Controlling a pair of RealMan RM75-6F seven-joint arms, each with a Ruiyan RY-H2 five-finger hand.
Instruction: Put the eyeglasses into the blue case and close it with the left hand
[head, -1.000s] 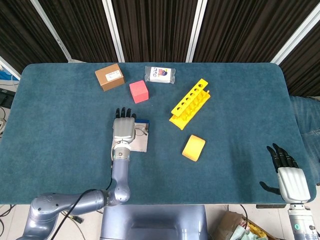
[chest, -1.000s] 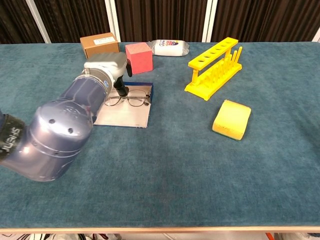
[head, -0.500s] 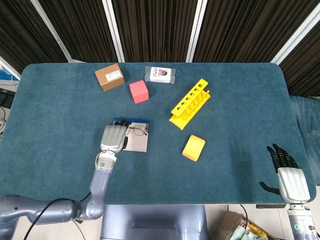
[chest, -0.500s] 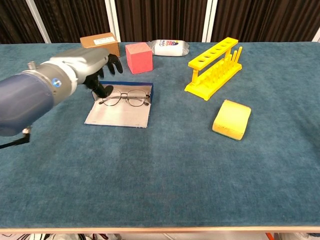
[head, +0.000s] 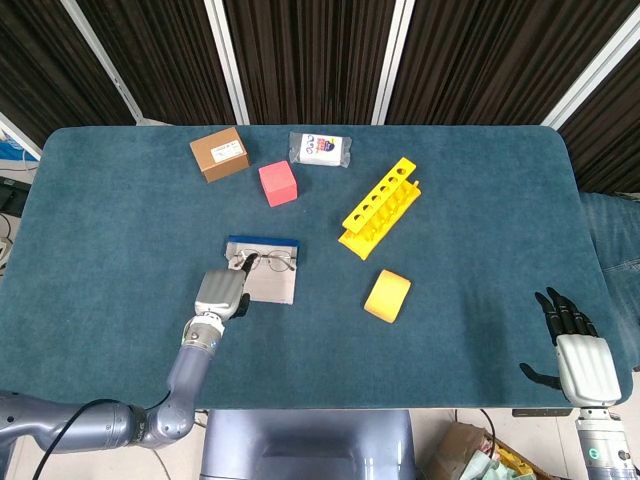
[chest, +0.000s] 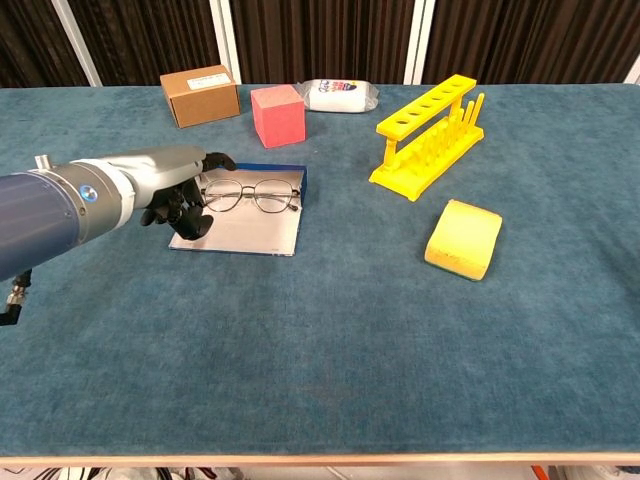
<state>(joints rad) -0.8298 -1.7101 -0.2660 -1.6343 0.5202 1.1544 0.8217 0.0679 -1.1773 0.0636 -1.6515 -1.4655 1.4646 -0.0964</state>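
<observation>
The blue case (head: 262, 243) (chest: 302, 187) lies open and flat on the table, its grey lining facing up. The eyeglasses (head: 268, 262) (chest: 252, 195) rest folded on the lining at the far end, with nothing gripping them. My left hand (head: 222, 292) (chest: 168, 195) hovers at the case's near-left edge, back upward. Its dark fingers (chest: 188, 215) curl loosely down over the lining's left corner and hold nothing. I cannot tell whether they touch the case. My right hand (head: 580, 362) stays at the table's near right edge with its fingers spread and holds nothing. It shows only in the head view.
A pink cube (head: 278, 183) (chest: 277, 115), a brown box (head: 219, 153) (chest: 200, 95) and a white packet (head: 320, 149) (chest: 342, 95) stand beyond the case. A yellow tube rack (head: 380, 207) (chest: 428, 135) and a yellow sponge (head: 387, 295) (chest: 463, 238) lie to its right.
My left hand has pulled back from over the eyeglasses toward the near left, uncovering the case. The eyeglasses stay in the open case. The right hand has not moved.
</observation>
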